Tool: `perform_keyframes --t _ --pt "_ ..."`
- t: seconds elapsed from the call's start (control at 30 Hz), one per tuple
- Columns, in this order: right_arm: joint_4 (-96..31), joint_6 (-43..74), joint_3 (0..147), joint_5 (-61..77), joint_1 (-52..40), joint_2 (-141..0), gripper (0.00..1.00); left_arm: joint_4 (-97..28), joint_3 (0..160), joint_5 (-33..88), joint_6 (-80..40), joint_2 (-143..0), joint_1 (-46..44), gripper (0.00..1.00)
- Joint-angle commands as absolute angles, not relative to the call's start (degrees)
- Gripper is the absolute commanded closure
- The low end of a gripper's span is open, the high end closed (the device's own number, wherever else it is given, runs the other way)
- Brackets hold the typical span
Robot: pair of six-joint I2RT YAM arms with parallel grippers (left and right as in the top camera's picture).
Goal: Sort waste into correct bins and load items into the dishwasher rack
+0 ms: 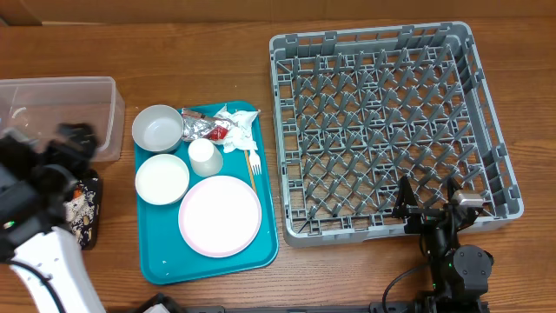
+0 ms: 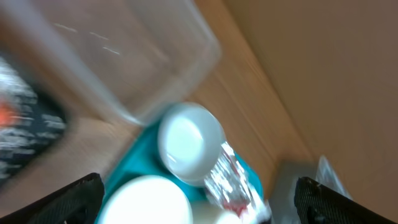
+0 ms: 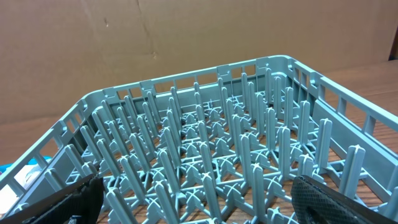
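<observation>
Here, the left gripper (image 2: 199, 186) hangs left of the teal tray (image 1: 165, 261), over a corner of the tub (image 1: 52, 104). Its jaws are spread wide with nothing between them, and its own camera view is smeared. The right gripper (image 1: 428, 198), likewise spread and empty, sits at the near edge of the rack (image 1: 391, 104), right of the teal tray. The rack holds nothing.

On the teal tray, the plate (image 1: 220, 216) lies at the front. The front bowl (image 1: 162, 178) and back bowl (image 1: 157, 128) line the left side, the cup (image 1: 205, 156) stands mid-tray, and the fork (image 1: 254, 165) lies by the right rim. At the back, the wrappers (image 1: 201, 129) are tangled with the napkin (image 1: 239, 122). The black tray (image 1: 97, 196), just left of the teal tray, carries speckled scraps.

The likeliest trouble is at that back corner. Foil and paper overlap and press against the back bowl and cup, so a pinch aimed at one could drag the other along into the wrong bin, or tip the cup.

The fork lies flat beside the plate's rim, so fingers closing on it may scrape the tray or nudge the plate. The plate lies flat too and offers little edge, so it may slip mid-carry.

The left arm is crowded between the tub and the black tray, and a hasty swing could knock either. The right gripper is higher than the pegs, but a move down could snag them and shift the rack.
</observation>
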State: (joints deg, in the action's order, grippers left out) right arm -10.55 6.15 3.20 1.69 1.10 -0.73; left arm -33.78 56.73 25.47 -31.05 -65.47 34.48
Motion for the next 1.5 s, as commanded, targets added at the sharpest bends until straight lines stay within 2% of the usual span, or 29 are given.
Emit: perform_keyframes --t 0.0,0.1,0.23,0.77,1.0,1.1,1.23,1.33,1.47 --pt "-10.33 5.96 2.94 1.72 1.30 -0.16 0.00 -35.07 57.82 26.52 -23.31 -62.89 23.73 0.00" --pt "-10.33 5.96 2.94 1.72 1.30 -0.16 0.00 -38.22 57.82 22.22 -17.12 -62.11 15.51 0.00" --pt "-10.33 5.96 2.94 1.72 1.30 -0.16 0.00 -44.10 57.82 8.47 -14.15 -62.22 9.43 0.00" --pt "-10.33 5.96 2.94 1.72 1.30 -0.16 0.00 -59.22 57.80 -15.64 -16.86 -62.22 9.08 0.00" --pt "-10.31 5.96 2.94 1.72 1.30 -0.16 0.00 -60.07 57.80 -15.38 -20.91 -62.24 9.08 0.00" --pt "-10.33 5.96 2.94 1.72 1.30 -0.16 0.00 -58.50 57.80 -15.46 -26.35 -62.24 10.02 0.00" --pt "-10.31 5.96 2.94 1.72 1.30 -0.16 0.00 -55.59 57.80 -14.11 -33.47 -62.35 15.33 0.00" --pt "-9.08 6.00 2.94 2.17 1.28 -0.16 0.00 -55.44 57.80 -10.37 -33.89 -62.59 19.42 0.00" --pt "-8.12 7.09 2.94 16.71 1.26 -0.16 0.00 -57.71 57.80 -11.81 -33.17 -62.59 21.43 0.00"
